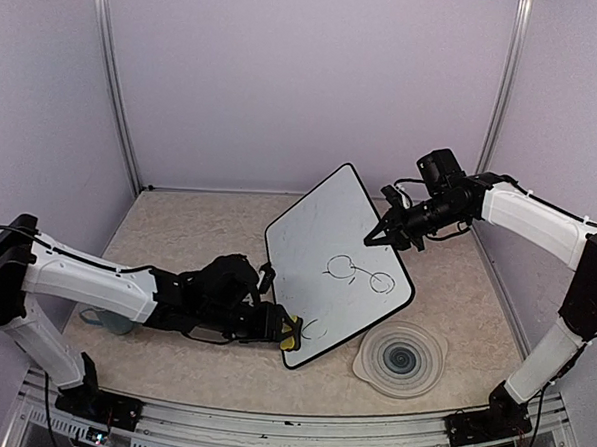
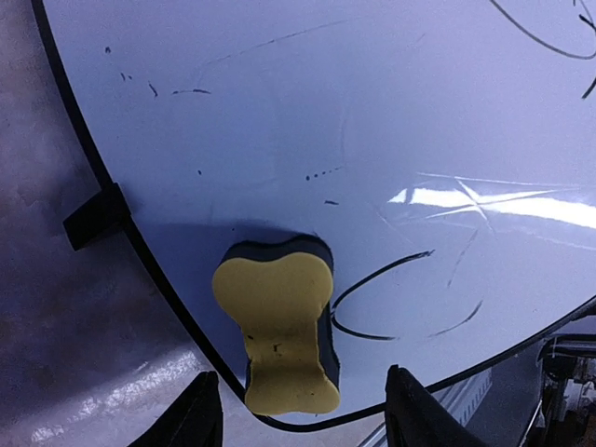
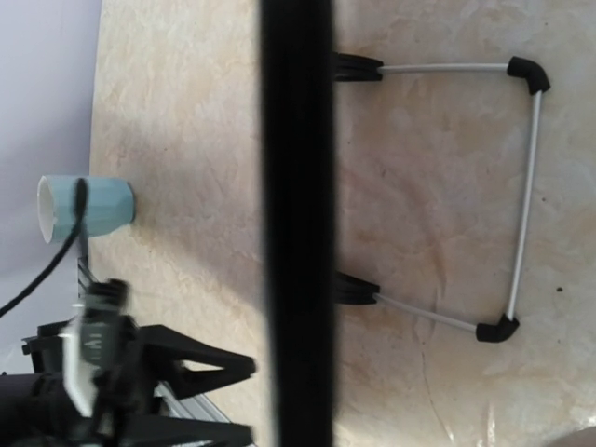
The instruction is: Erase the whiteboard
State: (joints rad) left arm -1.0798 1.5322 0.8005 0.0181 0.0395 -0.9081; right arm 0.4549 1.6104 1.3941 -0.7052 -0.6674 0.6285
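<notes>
Nearest you, the grey ringed plate [image 1: 400, 359] lies flat on the tabletop [image 1: 178, 237], just beside the front corner of the whiteboard [image 1: 323, 235]. Your left pincer [image 2: 304, 410] is spread at that corner, its tips on either side of a yellow sponge [image 2: 279, 326] that rests on the board's lower edge, with neither tip visibly touching it. The whiteboard stands tilted mid-tabletop on a wire stand [image 3: 523, 186] with black marker loops [image 1: 356, 272] on its lower half, and farther back your right pincer [image 1: 378, 236] meets its right edge, pinching the frame.
</notes>
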